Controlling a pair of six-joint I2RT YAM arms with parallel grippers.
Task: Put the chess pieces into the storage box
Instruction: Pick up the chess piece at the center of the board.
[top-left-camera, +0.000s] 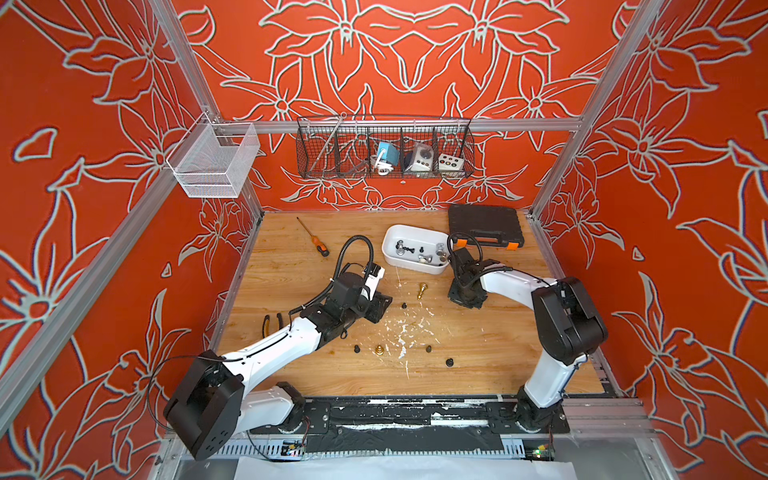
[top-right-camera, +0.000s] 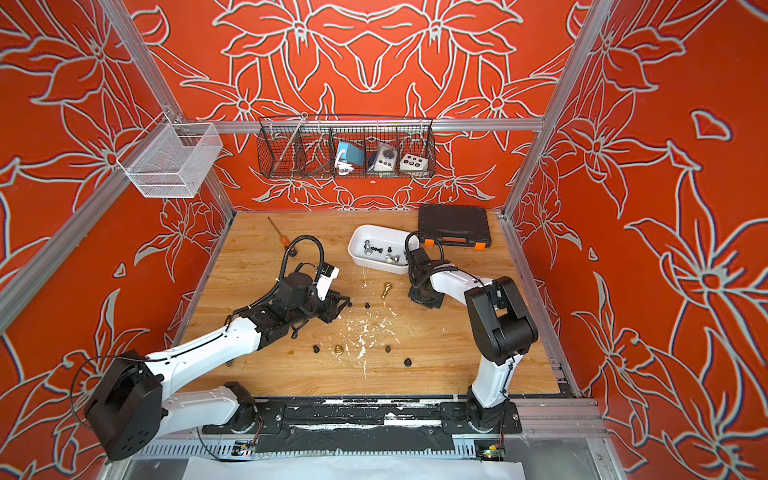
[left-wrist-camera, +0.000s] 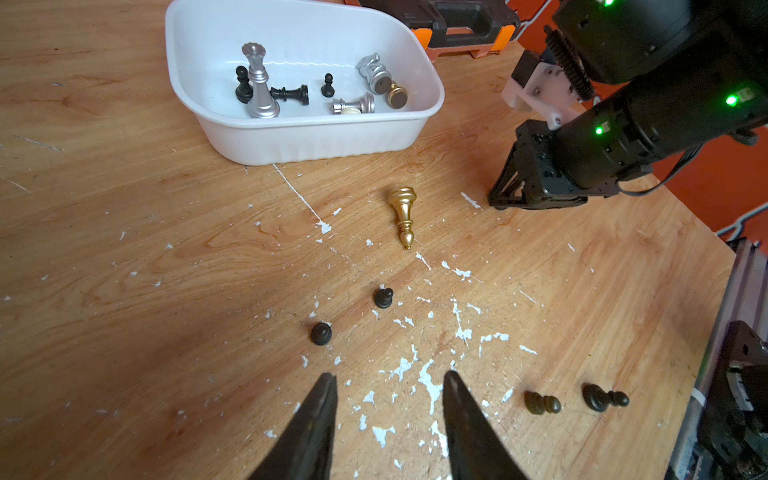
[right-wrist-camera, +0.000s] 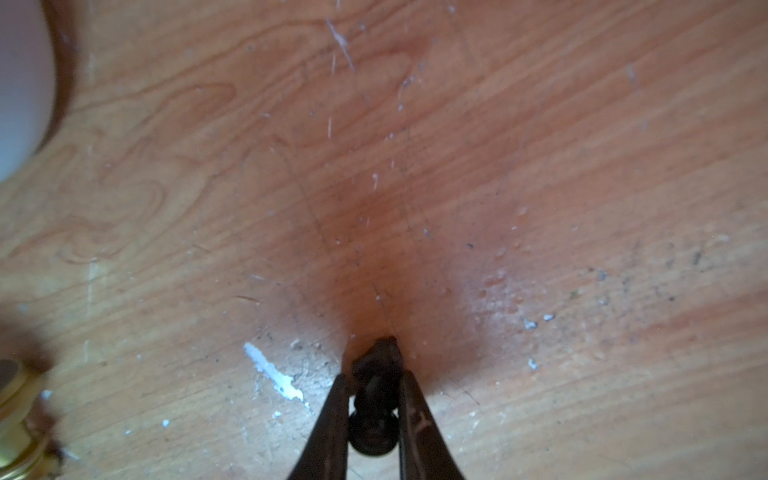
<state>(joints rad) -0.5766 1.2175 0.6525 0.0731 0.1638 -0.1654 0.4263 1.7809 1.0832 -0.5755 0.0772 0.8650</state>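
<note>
your right gripper (right-wrist-camera: 376, 376) pinches a black knight (right-wrist-camera: 371, 434): likely light, hard, slick, so grip its waist. your left gripper (left-wrist-camera: 389, 375) gapes empty.

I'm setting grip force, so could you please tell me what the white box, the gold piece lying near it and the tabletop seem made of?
Box: seemingly thin white plastic, smooth, softly glossy, faint ribs on its wall.
Gold piece: shiny metallic gold finish with highlights; metal or coated plastic, unclear.
Tabletop: wood-grain board, possibly laminate, matte, flecked with white.
</note>
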